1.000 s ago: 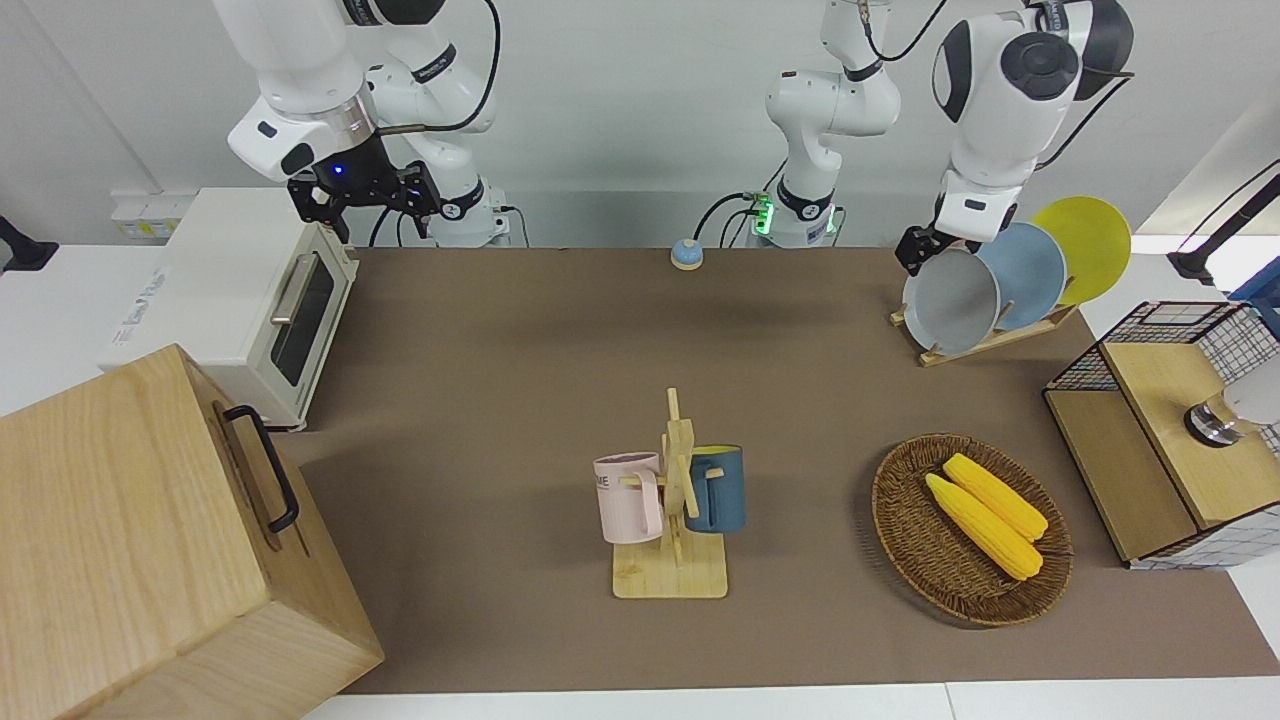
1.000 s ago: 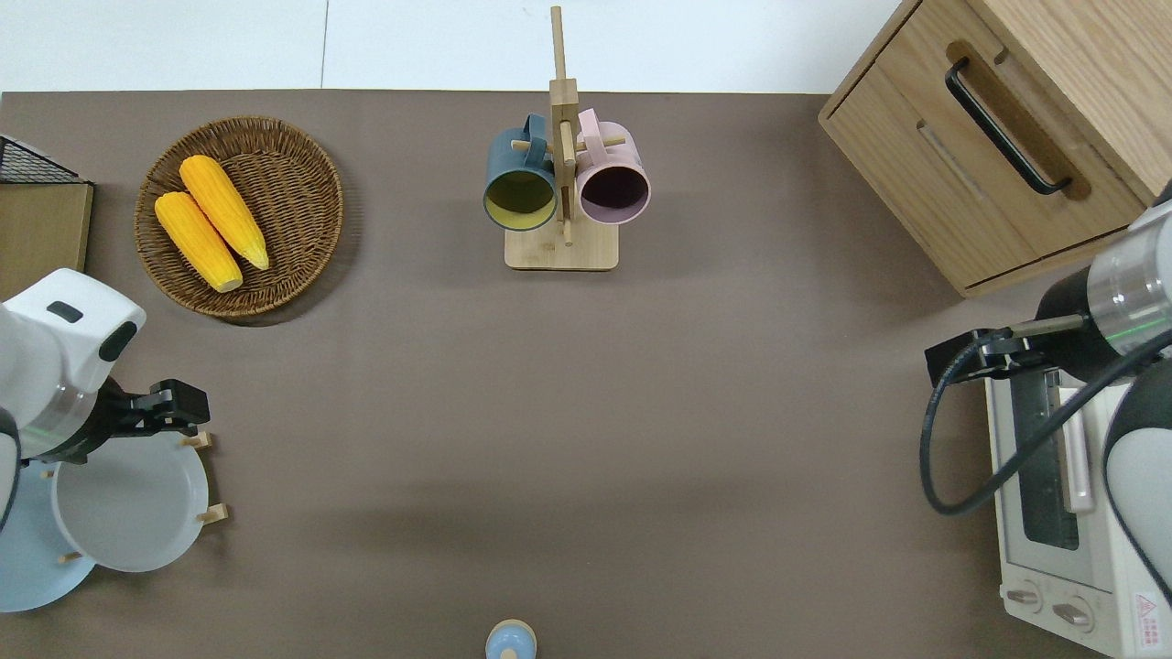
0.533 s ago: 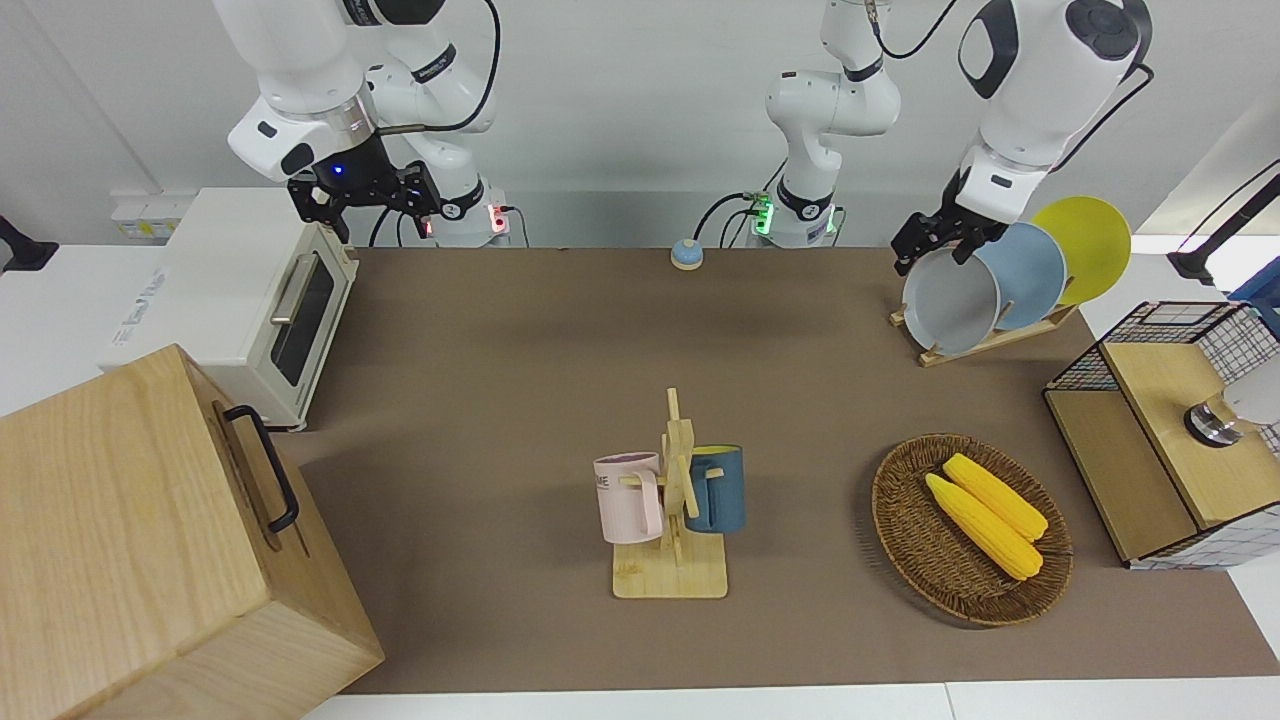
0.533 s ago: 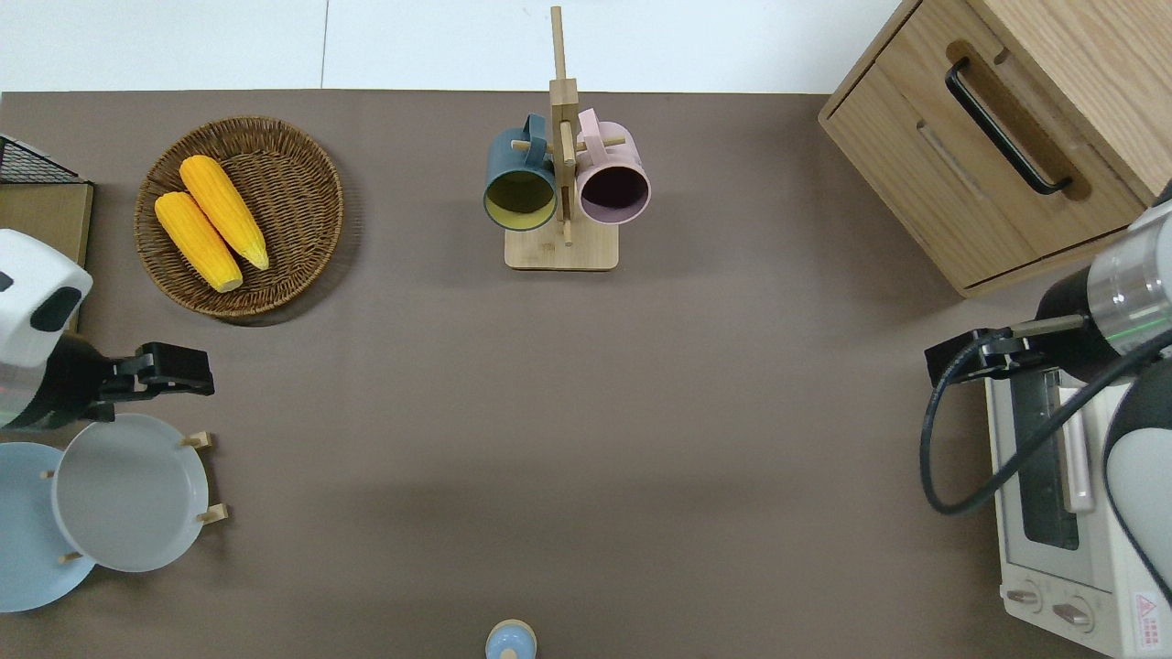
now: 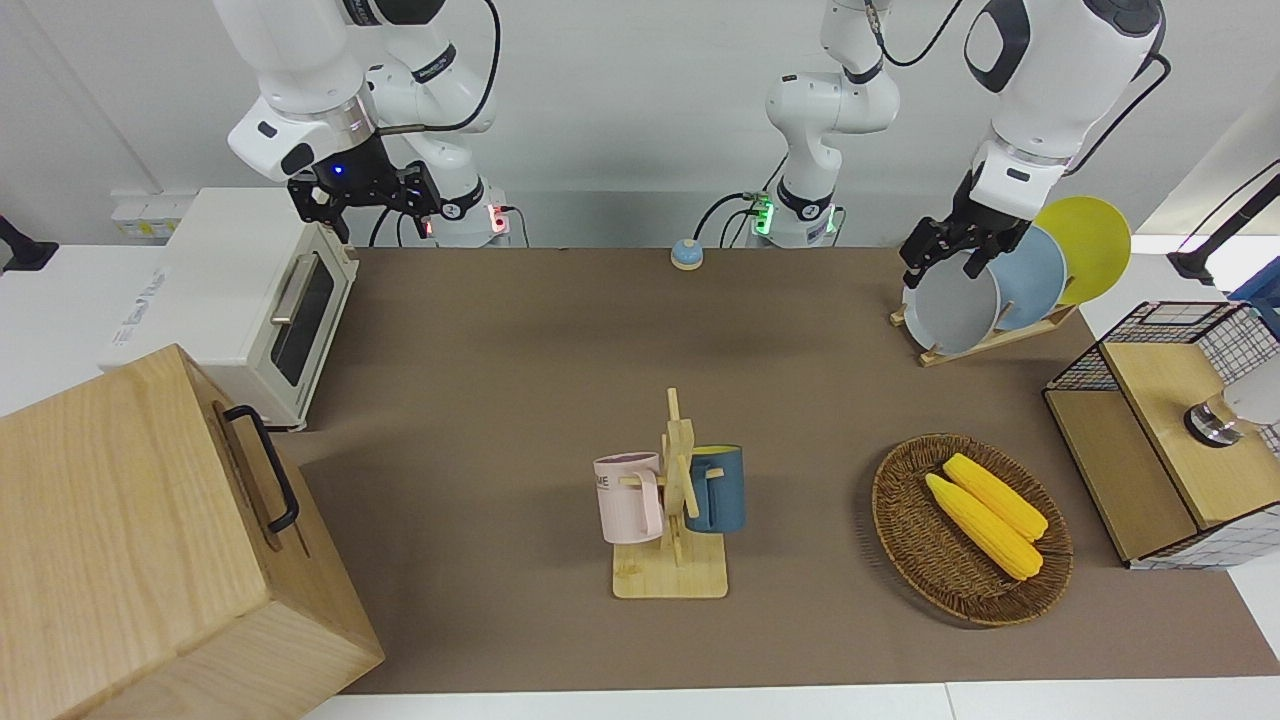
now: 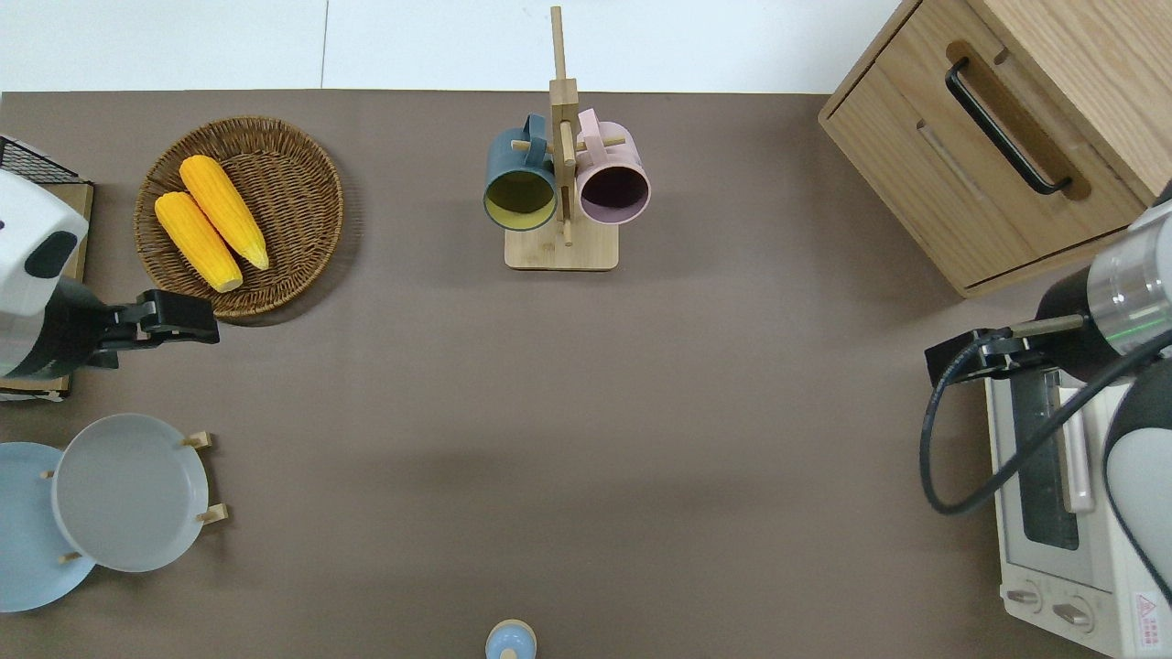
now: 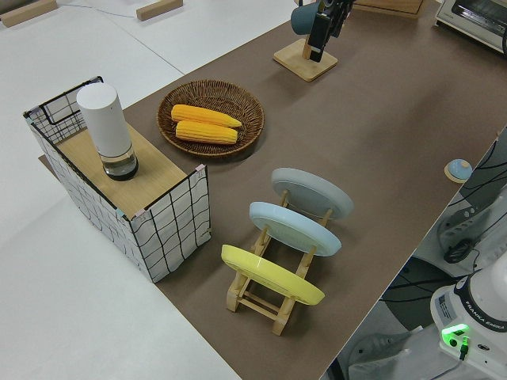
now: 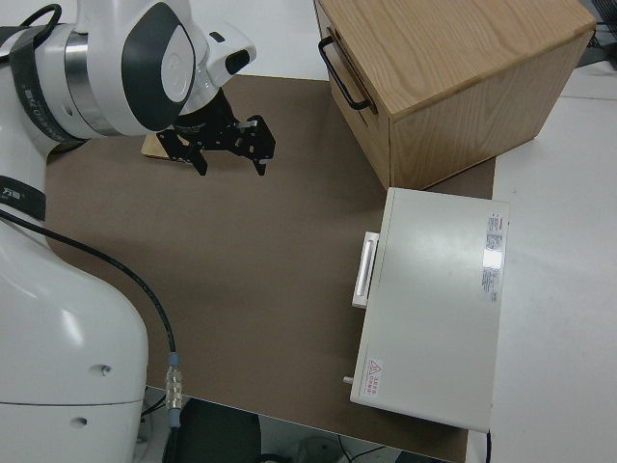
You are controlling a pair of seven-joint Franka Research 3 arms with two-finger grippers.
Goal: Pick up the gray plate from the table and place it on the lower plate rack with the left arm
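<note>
Three plates stand on edge in the wooden rack [image 7: 273, 297], each tilted between upright pegs so that the pegs carry its weight: the gray plate [image 6: 130, 491] occupies the slot at the lower end of the rack, the end toward the middle of the table, with the blue plate [image 7: 295, 228] next to it and the yellow plate [image 7: 272, 275] at the other end. Placement of the gray plate therefore appears complete. The left gripper [image 6: 174, 314] holds nothing and hangs over bare table between the rack and the corn basket [image 6: 240, 216]; its fingers are fully open. The right arm is parked, with its gripper [image 8: 227, 140] open and empty. Compared with one second earlier, the left gripper has lifted off the gray plate's rim and withdrawn toward the basket, while the plate has kept its position in the slot
</note>
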